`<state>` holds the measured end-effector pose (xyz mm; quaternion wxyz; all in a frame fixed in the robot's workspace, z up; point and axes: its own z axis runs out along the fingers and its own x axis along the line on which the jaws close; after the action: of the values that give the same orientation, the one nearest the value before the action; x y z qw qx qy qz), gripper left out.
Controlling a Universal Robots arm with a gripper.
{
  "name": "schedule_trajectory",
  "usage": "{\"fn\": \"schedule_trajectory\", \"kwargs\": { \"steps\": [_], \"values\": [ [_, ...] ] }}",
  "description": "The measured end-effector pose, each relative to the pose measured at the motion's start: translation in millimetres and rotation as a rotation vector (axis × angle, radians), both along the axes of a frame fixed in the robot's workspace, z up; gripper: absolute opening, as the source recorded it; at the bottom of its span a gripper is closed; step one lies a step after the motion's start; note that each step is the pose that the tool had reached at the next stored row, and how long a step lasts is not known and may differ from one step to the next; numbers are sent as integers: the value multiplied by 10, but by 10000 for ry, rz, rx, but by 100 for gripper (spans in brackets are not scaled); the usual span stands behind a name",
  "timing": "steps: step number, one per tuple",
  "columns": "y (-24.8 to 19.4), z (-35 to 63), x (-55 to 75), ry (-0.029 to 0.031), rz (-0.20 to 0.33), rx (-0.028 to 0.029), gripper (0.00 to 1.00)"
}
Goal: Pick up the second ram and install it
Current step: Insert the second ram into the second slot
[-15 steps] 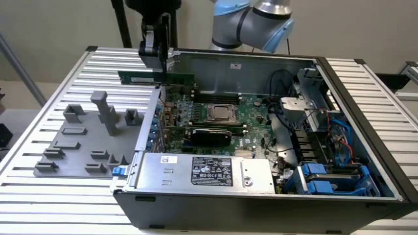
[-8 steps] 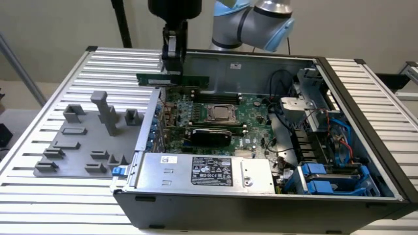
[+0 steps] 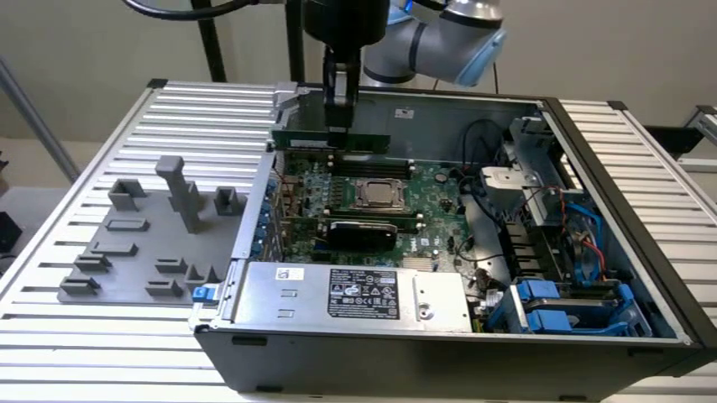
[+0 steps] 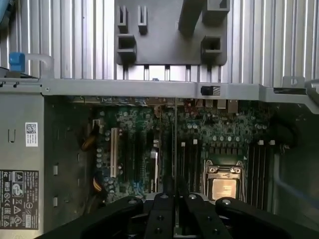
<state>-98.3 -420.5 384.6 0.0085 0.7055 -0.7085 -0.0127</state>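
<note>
The second ram (image 3: 364,139) sits in the upper middle of the exterior frame, a slim green stick lying level and on edge inside the open computer case (image 3: 426,357). The black gripper (image 3: 336,133) comes straight down from the top edge of the frame, and its jaws are closed on the stick near its middle. The stick hangs over the far edge of the motherboard (image 3: 437,189), above the silver processor (image 3: 381,195) in the frame; whether it touches the board cannot be told. A power supply (image 3: 336,294) fills the lower middle of the case. Toward the exterior view's left, a grey fixture plate (image 3: 134,243) with upright blocks lies on the ribbed counter (image 3: 123,344).

In the wrist view the gripper (image 4: 175,198) shows as black fingers (image 4: 160,214) pressed together on the second ram (image 4: 175,144), seen edge-on as a thin dark line reaching out over the motherboard (image 4: 134,144). The line runs just beside the dark memory slots (image 4: 189,159) next to the processor (image 4: 223,188). Beyond the case wall (image 4: 149,88) lies the grey fixture plate (image 4: 164,42).
</note>
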Motion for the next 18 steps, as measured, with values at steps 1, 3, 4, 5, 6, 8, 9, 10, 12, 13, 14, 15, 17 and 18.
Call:
{"fn": "schedule_trajectory", "kwargs": {
  "steps": [1,3,4,5,6,8,9,10,12,13,14,15,17,18],
  "values": [
    [18,-18,45,0,0,1,0],
    [54,-54,133,0,0,0,0],
    [72,-72,175,0,0,0,0],
    [90,-91,218,0,0,0,0],
    [109,-108,256,0,0,0,0],
    [151,-146,328,0,0,0,0],
    [174,-164,358,0,0,0,0],
    [198,-182,386,0,0,0,0],
    [248,-218,434,0,0,1,0],
    [275,-236,455,0,0,1,0],
    [304,-256,476,0,0,2,0],
    [332,-274,494,0,0,2,0],
    [392,-310,526,1,-1,3,0],
    [421,-328,541,0,-1,3,0]
  ]
}}
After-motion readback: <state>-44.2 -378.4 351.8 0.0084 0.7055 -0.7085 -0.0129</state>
